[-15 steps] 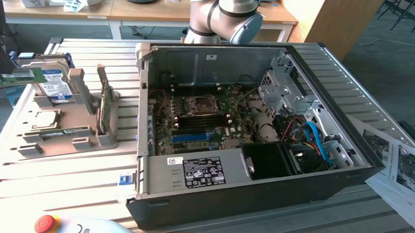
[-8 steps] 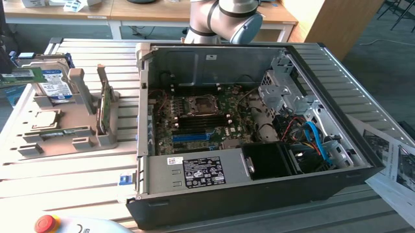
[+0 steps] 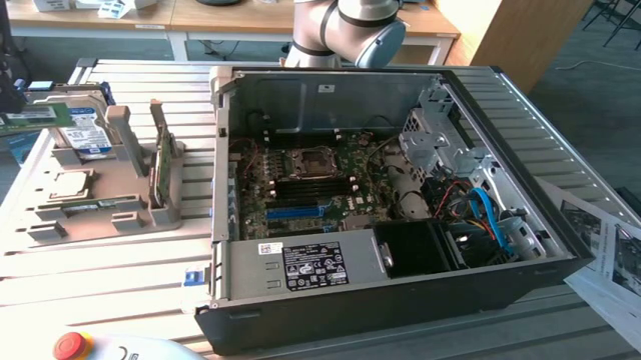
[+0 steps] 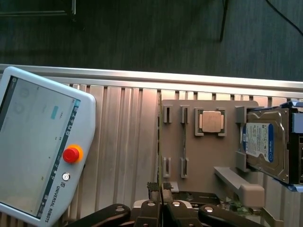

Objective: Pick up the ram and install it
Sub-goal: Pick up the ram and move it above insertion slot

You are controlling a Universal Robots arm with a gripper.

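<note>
Ram (image 3: 100,204) (image 4: 183,142) sits in the grey tray (image 3: 95,226) (image 4: 208,156) on the table (image 3: 110,270), on its thin edge, ends caught in two small brackets. Long axis runs approx. along the exterior view's left-right, parallel w/ the tray's near edge. Seen edge-on from the wrist view, it's just a thin dark line.

Room around it: open above. One long side faces the CPU (image 3: 65,184) (image 4: 211,122), close by. Other side faces an empty bracket pair (image 4: 166,113), then the tray edge. At the ram's end on the exterior view's right, a taller green card (image 3: 161,161) stands upright, crosswise to it, near. Hard drive (image 3: 85,131) (image 4: 265,142) is past the CPU. Pendant (image 4: 42,142) lies on the table, well apart from the tray. Open PC case (image 3: 401,315) is beside the tray, on the exterior view's right.

Gripper (image 4: 159,189) is up over the tray's card side, apart from the ram. Fingers (image 4: 152,187) are closed on a second ram stick, held btw them. Arm (image 3: 356,26) is behind the case.
</note>
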